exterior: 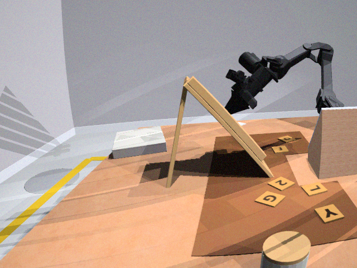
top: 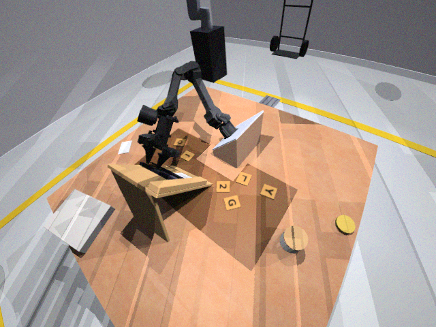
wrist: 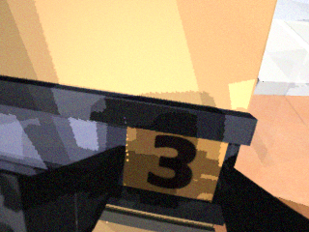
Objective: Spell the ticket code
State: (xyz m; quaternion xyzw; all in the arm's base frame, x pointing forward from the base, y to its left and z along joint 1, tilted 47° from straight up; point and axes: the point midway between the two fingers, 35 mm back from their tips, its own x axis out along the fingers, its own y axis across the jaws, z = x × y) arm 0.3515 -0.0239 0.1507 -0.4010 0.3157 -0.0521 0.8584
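At far left of the top view, a white box on the worktop. Just right of it, the slanted board with its dark letter rail along the upper face. Above the rail, the gripper clamped on the 3 tile; in the wrist view, the tile's top edge sits under the rail's lip near the open end at right, so judged partly entered, not yet pushed home. No other tile visible in the rail. Further right, two tiles in shadow, letters hard to read, then loose 2, G, L and Y. Ticket code not readable. Judged early: first tile in progress, others left.
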